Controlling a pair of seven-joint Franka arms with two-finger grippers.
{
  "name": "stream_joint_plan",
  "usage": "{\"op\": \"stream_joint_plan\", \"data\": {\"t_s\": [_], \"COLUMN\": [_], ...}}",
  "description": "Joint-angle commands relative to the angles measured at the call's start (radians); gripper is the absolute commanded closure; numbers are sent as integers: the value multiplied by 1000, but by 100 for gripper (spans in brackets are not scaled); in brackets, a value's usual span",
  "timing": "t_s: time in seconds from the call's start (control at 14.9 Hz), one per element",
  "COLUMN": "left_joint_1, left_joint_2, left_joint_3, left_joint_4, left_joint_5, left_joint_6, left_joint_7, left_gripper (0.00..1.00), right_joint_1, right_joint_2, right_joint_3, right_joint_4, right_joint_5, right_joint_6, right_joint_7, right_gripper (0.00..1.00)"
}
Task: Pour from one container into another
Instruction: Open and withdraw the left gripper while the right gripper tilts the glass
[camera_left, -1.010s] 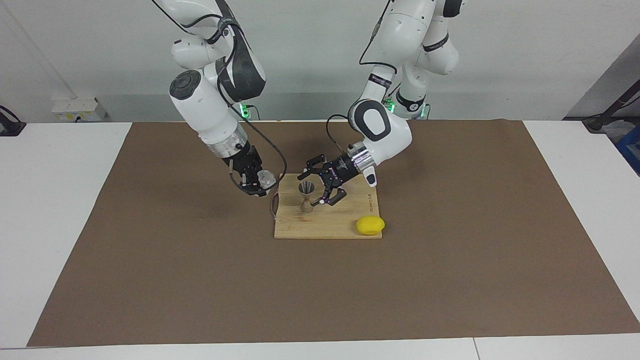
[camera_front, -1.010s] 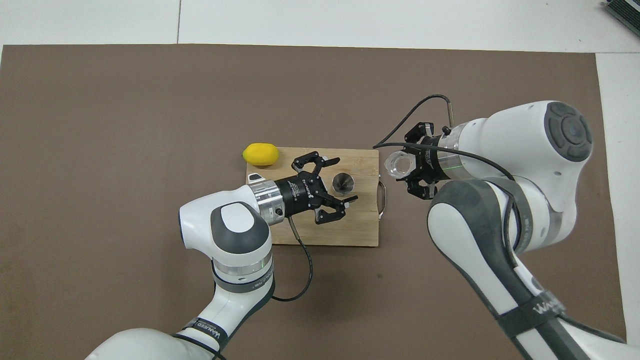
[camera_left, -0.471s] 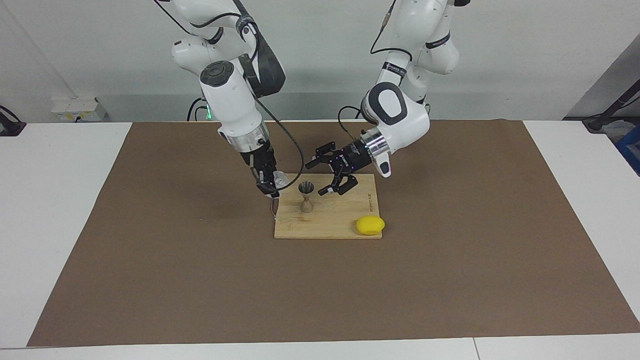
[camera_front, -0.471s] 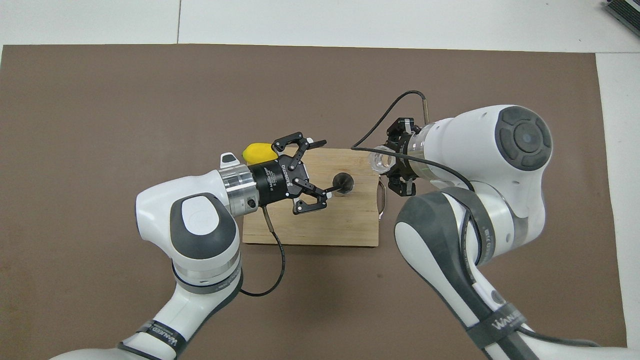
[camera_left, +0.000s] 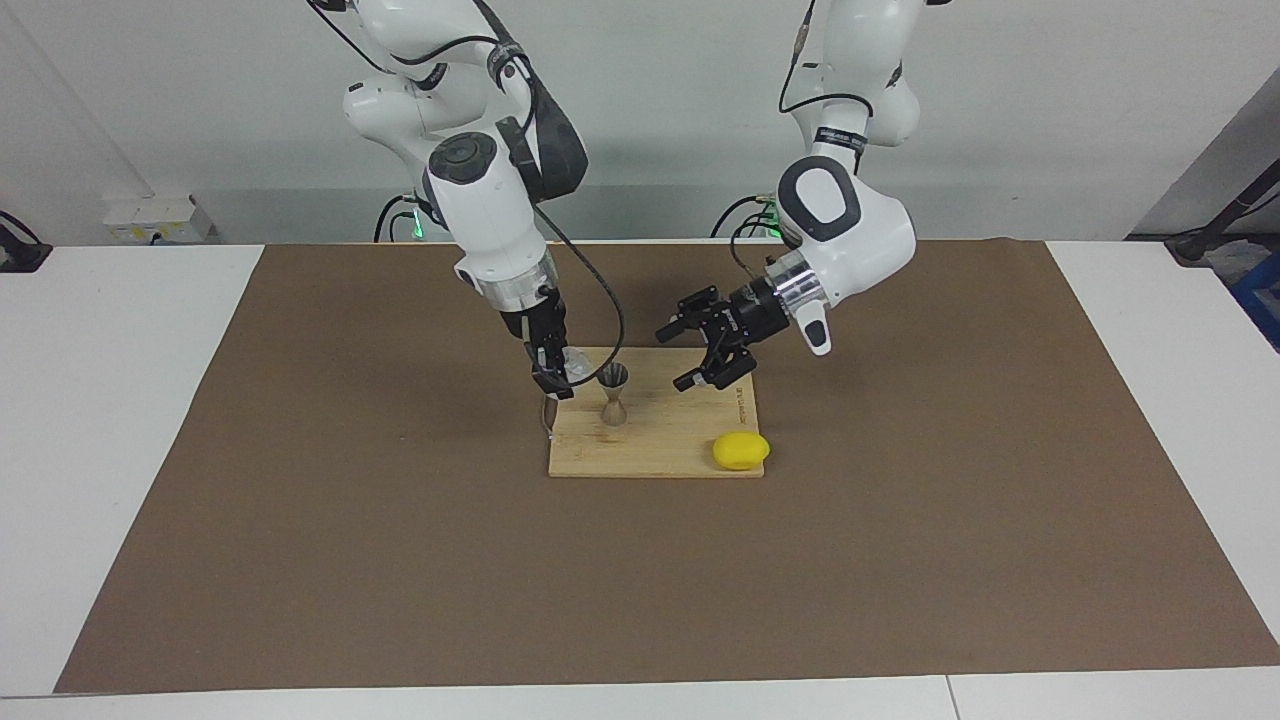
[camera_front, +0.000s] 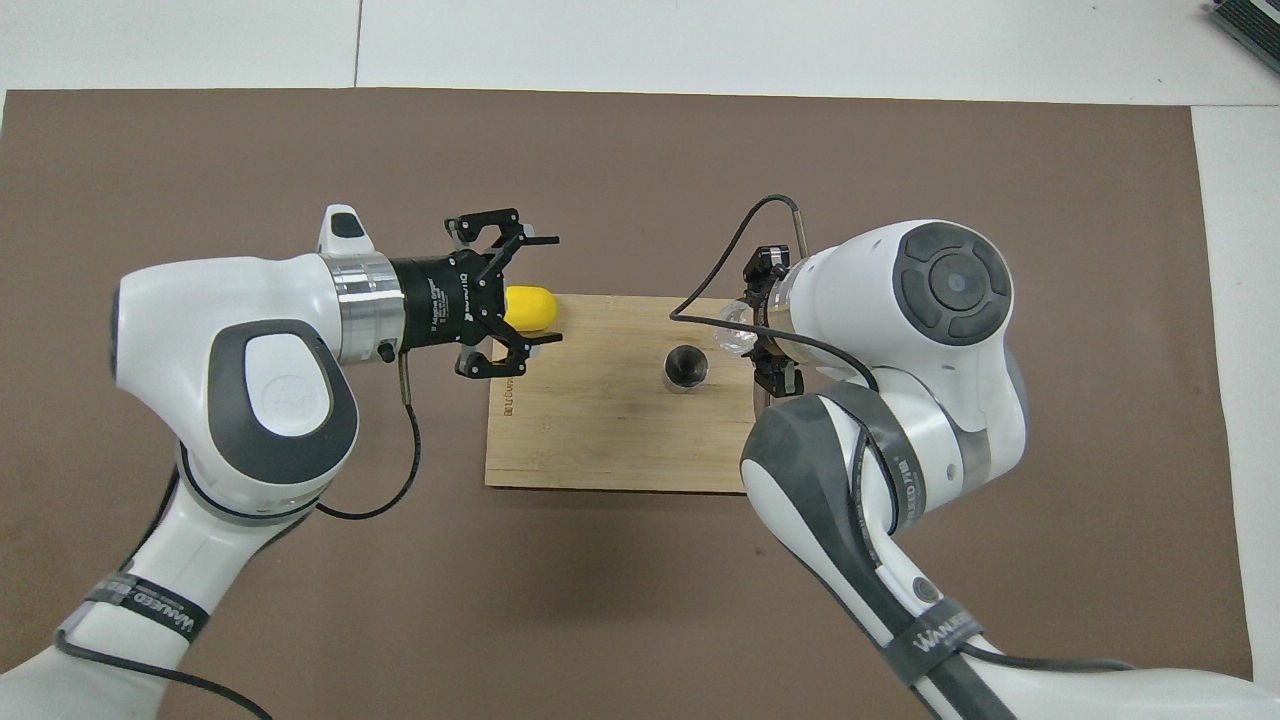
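1. Facing view: the right gripper (camera_left: 556, 372) hangs low over the right arm's end of a pale rectangular wooden cutting board (camera_left: 660, 450), its jaws clamped on a small clear cylindrical cup (camera_left: 574, 364).
2. The clear cup is tilted, its mouth turned toward a small silver-grey hourglass-shaped metal jigger (camera_left: 613, 396). Cup and jigger rim are very near; I cannot tell whether they touch.
3. The jigger stands upright on the board just beside the right gripper, on the side toward the left gripper.
4. In the overhead view the jigger (camera_front: 686, 365) shows as a dark round mouth, with the cup (camera_front: 735, 330) right next to it, partly hidden under the right arm's white wrist.
5. The left gripper (camera_left: 714, 348) hovers over the board's other end, toward the left arm's end of the surface, well apart from the jigger. Its jaws stand wide apart and hold nothing.
6. In the overhead view the left gripper (camera_front: 528, 292) covers part of an oval yellow lemon (camera_front: 532, 308). The facing view shows it raised and clear of the lemon (camera_left: 741, 451), which sits at the board's corner.
7. The board lies on a large brown mat (camera_left: 400, 560) spread over the white surface (camera_left: 110, 400).
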Motion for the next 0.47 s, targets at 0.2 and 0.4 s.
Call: {"op": "stream_joint_plan", "data": {"t_s": [0.2, 0.4], "left_joint_1": [72, 101], "left_joint_2": [0, -14], "left_joint_3": [-2, -2], "left_joint_4": [118, 134], "left_joint_5": [579, 849], "left_joint_6": [6, 3], "left_joint_7": [6, 17], "left_gripper": [0, 0], "right_joint_1": [38, 52], "right_joint_2": [15, 25], "right_joint_3": [3, 3], "right_joint_4": [21, 22], "right_joint_5": [-117, -169], "right_joint_6": [-33, -48], "right_joint_7": [20, 20], "right_gripper": [91, 91]}}
